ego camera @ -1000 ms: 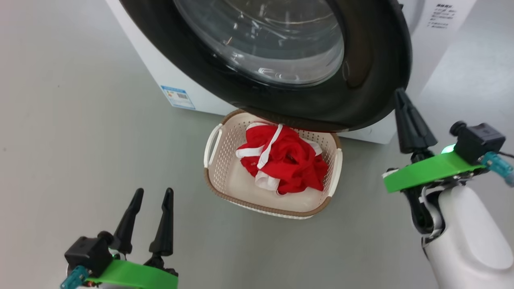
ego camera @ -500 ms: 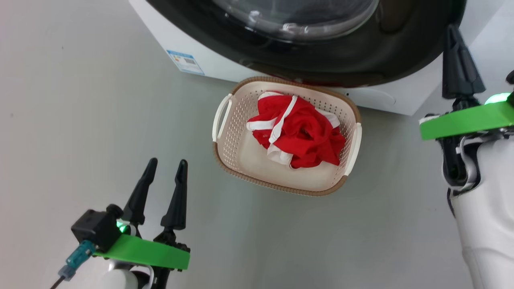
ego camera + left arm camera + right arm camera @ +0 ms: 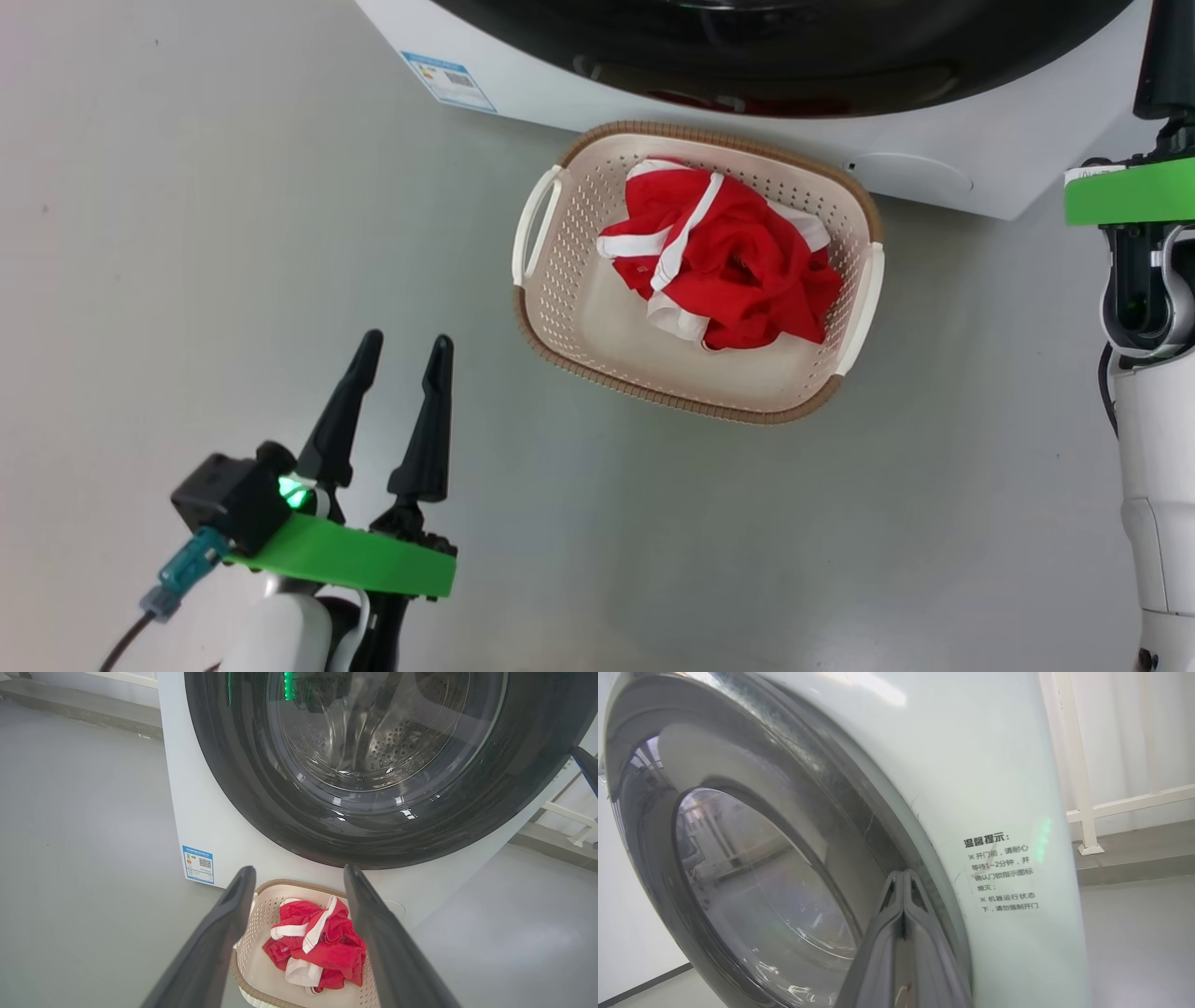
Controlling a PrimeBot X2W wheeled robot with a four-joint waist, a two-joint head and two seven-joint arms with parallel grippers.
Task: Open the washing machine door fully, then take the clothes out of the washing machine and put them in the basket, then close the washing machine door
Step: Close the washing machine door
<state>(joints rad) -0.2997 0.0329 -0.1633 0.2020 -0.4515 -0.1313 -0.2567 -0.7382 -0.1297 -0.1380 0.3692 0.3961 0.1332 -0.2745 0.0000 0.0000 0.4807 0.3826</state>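
Observation:
The cream basket (image 3: 672,399) stands on the floor just before the white washing machine (image 3: 934,159) and holds the red clothes (image 3: 738,266) with white trim. The black-rimmed washing machine door (image 3: 261,793) lies close against the machine's front, and the steel drum shows through its glass. My left gripper (image 3: 403,343) hovers open and empty over the floor to the basket's lower left. My right gripper (image 3: 903,873) is shut on nothing, its tips at the door's (image 3: 752,896) right rim where it meets the white front.
Bare grey floor (image 3: 187,233) spreads left of and before the basket. A blue label (image 3: 448,81) marks the machine's lower left corner. A white railing (image 3: 1083,788) stands beyond the machine's right side. My right forearm (image 3: 1158,467) rises along the right edge.
The head camera has tilted down, so the whole picture shifted. The door, which overhung the basket, now sits back against the machine, and my shut right gripper has gone with its rim.

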